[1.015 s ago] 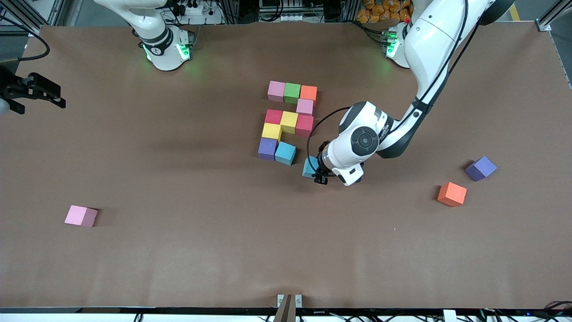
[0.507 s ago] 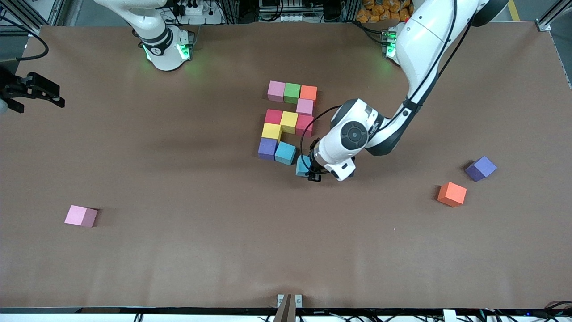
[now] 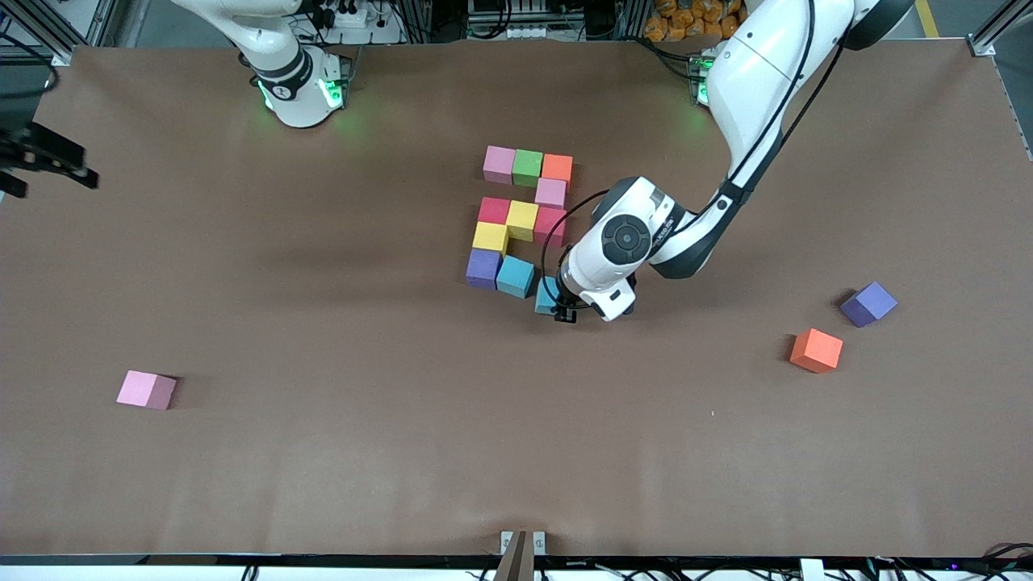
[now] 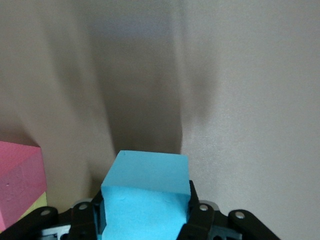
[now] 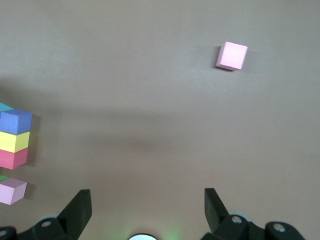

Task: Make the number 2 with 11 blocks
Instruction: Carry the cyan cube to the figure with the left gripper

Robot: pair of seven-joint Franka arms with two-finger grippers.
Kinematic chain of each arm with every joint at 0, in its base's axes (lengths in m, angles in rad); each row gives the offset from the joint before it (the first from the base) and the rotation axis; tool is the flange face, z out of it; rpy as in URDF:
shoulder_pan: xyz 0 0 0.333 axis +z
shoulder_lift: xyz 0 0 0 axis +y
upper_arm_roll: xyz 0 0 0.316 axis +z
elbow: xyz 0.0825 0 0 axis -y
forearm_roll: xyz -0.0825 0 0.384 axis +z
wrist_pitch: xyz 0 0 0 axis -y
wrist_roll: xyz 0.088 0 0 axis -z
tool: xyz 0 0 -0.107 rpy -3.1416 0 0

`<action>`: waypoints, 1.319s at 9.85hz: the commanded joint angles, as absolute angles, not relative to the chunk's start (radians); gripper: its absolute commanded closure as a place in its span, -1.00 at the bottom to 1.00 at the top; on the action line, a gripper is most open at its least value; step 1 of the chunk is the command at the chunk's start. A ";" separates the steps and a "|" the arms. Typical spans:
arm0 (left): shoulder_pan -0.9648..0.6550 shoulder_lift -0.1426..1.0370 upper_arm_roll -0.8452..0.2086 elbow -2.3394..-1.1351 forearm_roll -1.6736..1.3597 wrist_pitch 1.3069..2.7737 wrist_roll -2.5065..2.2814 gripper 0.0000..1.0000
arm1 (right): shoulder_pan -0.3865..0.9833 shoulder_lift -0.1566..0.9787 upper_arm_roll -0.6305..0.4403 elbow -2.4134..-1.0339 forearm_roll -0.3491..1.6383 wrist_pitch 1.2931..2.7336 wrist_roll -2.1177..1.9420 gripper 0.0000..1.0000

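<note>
Foam, light and squashy: the sky-blue block (image 4: 146, 200) sits pinched by its side faces in the left tool (image 3: 562, 309); right tool (image 5: 145, 212) waits spread.

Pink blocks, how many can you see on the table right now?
3. One pink block ends the digit's row farthest from the front camera, one sits just below the orange block, and one lies alone toward the right arm's end. None looks hidden.
</note>
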State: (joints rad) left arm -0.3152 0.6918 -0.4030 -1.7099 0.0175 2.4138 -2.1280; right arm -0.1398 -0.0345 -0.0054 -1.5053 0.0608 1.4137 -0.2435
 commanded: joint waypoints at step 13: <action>-0.360 0.690 -0.390 -1.738 0.078 2.427 -2.203 1.00 | -0.186 -0.028 0.000 -1.473 0.078 1.393 -0.296 -1.00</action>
